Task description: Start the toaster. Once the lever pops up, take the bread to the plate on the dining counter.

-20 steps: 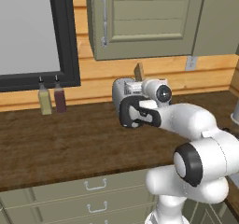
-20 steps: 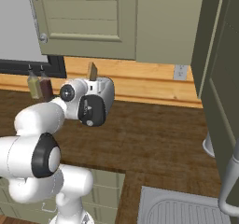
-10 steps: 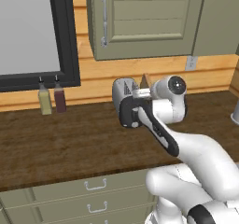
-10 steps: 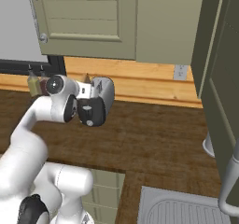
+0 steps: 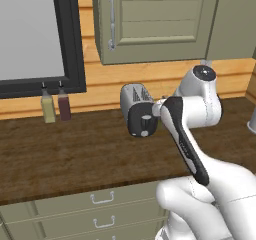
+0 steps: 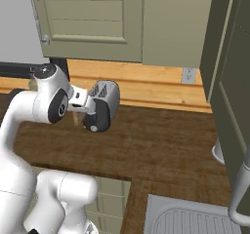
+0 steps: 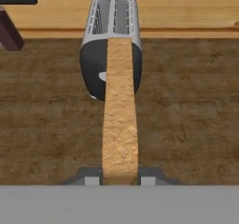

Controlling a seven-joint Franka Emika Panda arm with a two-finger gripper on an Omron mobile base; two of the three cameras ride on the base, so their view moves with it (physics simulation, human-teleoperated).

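I was in a home kitchen: dark wood-grain countertop (image 5: 75,149) with drawers (image 5: 100,206) under it, olive wall cabinets (image 5: 155,21) above, toaster (image 5: 137,109) on the counter, two bottles (image 5: 55,106) by the window, sink drainboard (image 6: 190,218) at right.

No text, label, brand, number or sign can be read on anything here, in any of the three views.

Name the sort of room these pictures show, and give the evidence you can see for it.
Most likely a kitchen: a toaster stands on a dark wood counter, with drawers below and a wall cabinet above.
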